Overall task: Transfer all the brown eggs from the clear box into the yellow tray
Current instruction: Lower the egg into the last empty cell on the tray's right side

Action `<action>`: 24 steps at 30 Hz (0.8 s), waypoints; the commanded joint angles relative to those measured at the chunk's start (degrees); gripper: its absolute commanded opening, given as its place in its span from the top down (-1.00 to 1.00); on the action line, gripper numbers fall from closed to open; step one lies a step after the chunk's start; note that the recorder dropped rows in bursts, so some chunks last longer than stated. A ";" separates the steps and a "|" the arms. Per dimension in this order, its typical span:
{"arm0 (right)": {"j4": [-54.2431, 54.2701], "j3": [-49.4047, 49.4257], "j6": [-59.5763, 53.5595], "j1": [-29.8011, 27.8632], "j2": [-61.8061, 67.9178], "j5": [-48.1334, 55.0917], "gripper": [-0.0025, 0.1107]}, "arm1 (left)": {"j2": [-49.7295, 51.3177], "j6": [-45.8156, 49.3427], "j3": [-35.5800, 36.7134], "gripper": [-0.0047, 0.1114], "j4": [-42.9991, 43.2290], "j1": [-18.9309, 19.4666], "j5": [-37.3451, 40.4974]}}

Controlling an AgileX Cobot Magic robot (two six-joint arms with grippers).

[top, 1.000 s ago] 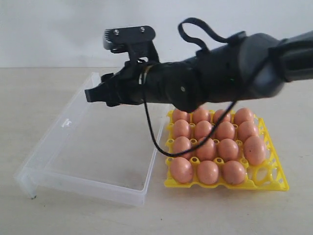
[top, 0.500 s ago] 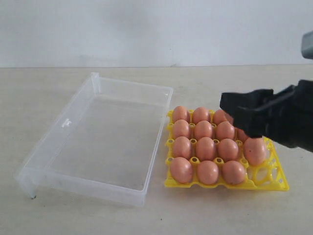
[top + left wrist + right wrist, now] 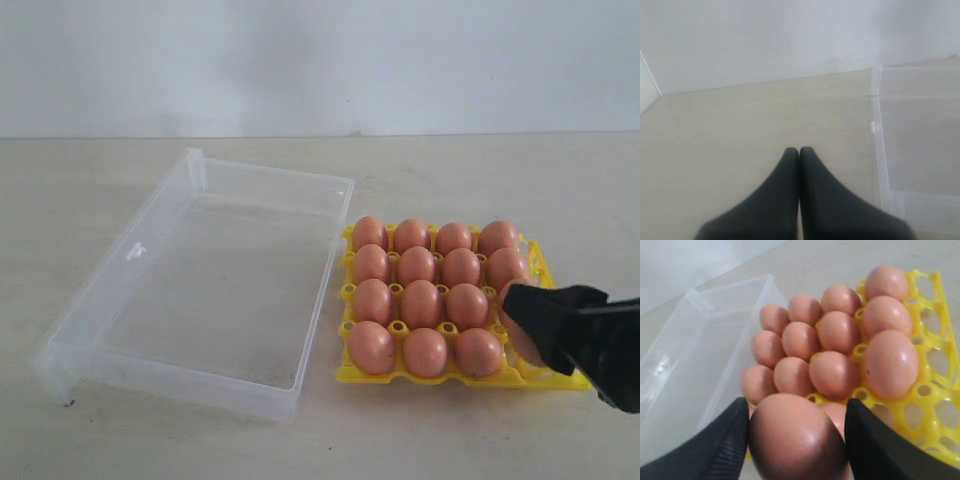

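Egg placement, likely the last one: right gripper [image 3: 797,409] has its jaws clamped on a brown egg [image 3: 795,440], just over the near-right corner of the yellow tray [image 3: 350,376].
Clear box [image 3: 200,290] looks empty. Next: centre over the free corner cup, lower gently, spread jaws. Left gripper [image 3: 799,152] idle over counter [image 3: 740,130], jaws together.

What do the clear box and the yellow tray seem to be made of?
Box: likely thin hard plastic, glossy; the table shows through its walls. Tray: probably moulded plastic, bright even yellow, smooth, with round holes in a lattice.
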 commanded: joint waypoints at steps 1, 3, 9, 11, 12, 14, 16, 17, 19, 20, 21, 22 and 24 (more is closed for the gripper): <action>1.46 3.74 -2.80 -0.33 -0.05 -8.37 0.96 | -0.10 -0.52 0.18 0.99 -0.41 0.06 -0.46; 1.46 3.98 -4.67 -0.33 0.09 -12.31 0.96 | -0.10 -0.52 0.18 0.99 -0.41 0.06 -0.46; 1.62 3.98 -14.55 -0.33 5.12 -15.11 0.96 | -0.10 -0.52 0.18 0.99 -0.41 0.06 -0.46; 1.62 3.98 -16.23 -0.33 8.52 -16.99 0.96 | -0.10 -0.52 0.18 0.99 -0.41 0.06 -0.46; 1.62 3.98 -16.24 -0.33 9.88 -18.03 0.96 | -0.10 -0.52 0.18 0.99 -0.41 0.06 -0.46; 1.32 3.98 -15.85 -0.33 13.10 -20.33 0.96 | -0.10 -0.52 0.18 0.99 -0.41 0.06 -0.46; -0.28 3.98 -14.67 -0.33 16.77 -21.87 0.96 | -0.10 -0.52 0.18 0.99 -0.41 0.06 -0.46; -1.30 3.98 -14.40 -0.33 18.92 -22.91 0.96 | -0.10 -0.52 0.18 0.99 -0.41 0.06 -0.46; -1.30 3.98 -14.40 -0.33 21.78 -26.47 0.96 | -0.10 -0.52 0.18 0.99 -0.41 0.06 -0.46; -1.30 3.86 -14.40 -0.33 22.51 -27.73 0.96 | -0.10 -0.52 0.18 0.99 -0.41 0.06 -0.46; -1.30 2.92 -14.40 -0.33 24.18 -28.28 0.96 | -0.10 -0.52 0.18 0.99 -0.41 -0.04 -0.46; -1.63 1.71 -14.16 -0.33 25.71 -28.01 0.96 | -0.10 -0.52 0.18 0.99 -0.41 -0.04 -0.46; -2.44 -0.23 -14.16 -0.33 28.79 -27.91 0.96 | -0.10 -0.52 0.18 0.99 -0.41 -0.04 -0.46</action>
